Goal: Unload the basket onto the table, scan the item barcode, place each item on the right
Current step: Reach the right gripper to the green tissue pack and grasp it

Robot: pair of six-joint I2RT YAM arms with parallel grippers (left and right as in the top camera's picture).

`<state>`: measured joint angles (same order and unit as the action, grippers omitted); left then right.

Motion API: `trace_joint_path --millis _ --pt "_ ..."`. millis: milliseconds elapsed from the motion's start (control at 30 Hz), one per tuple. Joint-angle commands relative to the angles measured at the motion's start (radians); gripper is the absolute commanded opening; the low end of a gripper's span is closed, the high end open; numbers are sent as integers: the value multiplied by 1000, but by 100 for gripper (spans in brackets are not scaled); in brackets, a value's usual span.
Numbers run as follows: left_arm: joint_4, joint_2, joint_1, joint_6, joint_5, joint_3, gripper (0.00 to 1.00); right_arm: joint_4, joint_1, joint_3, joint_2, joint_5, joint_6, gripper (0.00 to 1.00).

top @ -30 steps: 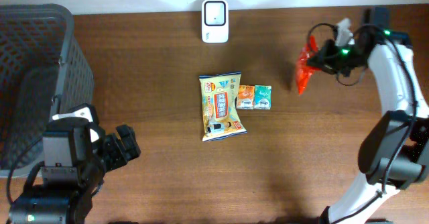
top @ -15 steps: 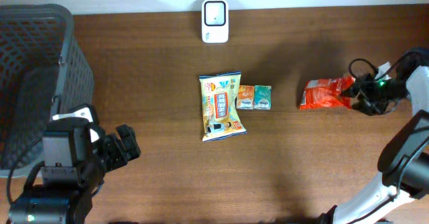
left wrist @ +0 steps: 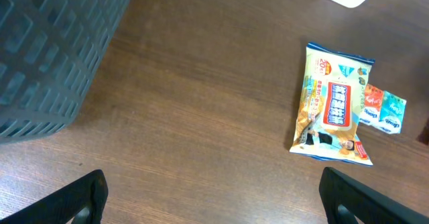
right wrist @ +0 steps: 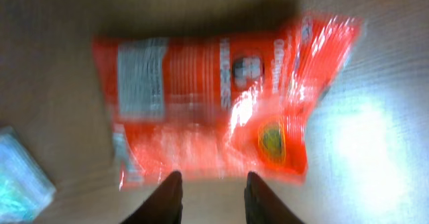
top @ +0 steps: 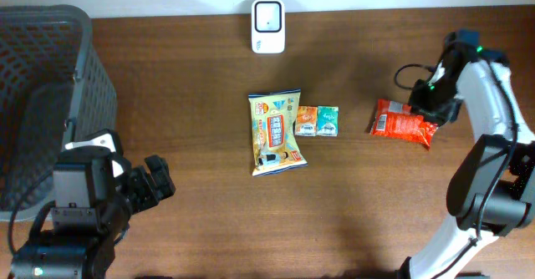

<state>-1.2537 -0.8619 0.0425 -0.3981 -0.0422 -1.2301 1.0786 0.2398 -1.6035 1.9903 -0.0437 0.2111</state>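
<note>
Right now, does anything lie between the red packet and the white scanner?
Nothing visible does. Between the red packet and the scanner at the far edge there is only bare table. The two small packets and the yellow bag lie left of the packet, off that line.

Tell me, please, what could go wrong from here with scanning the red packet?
The red packet lies flat and glossy on the table, so the right gripper, open above it, may slip off. Its barcode is too blurred to locate, so it might face away from the scanner.
</note>
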Motion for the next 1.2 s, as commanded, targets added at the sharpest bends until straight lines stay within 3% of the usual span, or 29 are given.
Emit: trace_joint_path --millis 0,133,267,333,467,500,633,667,733,767,1033,1100,1167 --pt "0 3 -6 -9 -5 -4 99 -137 -20 157 -5 85 38 30" --pt "0 3 -6 -9 -5 -4 99 -261 -19 255 -5 85 37 30" --pt "0 3 -6 -9 -5 -4 99 -91 -17 73 -13 82 37 31" --pt "0 3 -6 -9 -5 -4 99 50 -18 -84 -13 63 37 39" --pt "0 3 -6 -9 -5 -4 99 180 -19 -273 -13 -254 29 79" --pt "0 3 -6 -9 -5 -4 99 174 -31 -259 -8 -338 -3 80" --pt "0 3 -6 -9 -5 -4 99 127 -121 -166 -1 -341 -126 86" --pt "0 3 -6 -9 -5 -4 99 90 -146 -125 0 -341 -126 82" --pt "0 3 -6 -9 -5 -4 99 -8 -198 -31 0 -349 -125 57" --pt "0 3 -6 -9 -5 -4 99 -67 -224 22 0 -355 -113 52" --pt "0 3 -6 -9 -5 -4 99 -463 -332 321 0 -372 8 43" --pt "0 3 -6 -9 -5 -4 99 -505 -338 354 0 -371 11 34" --pt "0 3 -6 -9 -5 -4 99 -508 -339 358 0 -362 11 16"
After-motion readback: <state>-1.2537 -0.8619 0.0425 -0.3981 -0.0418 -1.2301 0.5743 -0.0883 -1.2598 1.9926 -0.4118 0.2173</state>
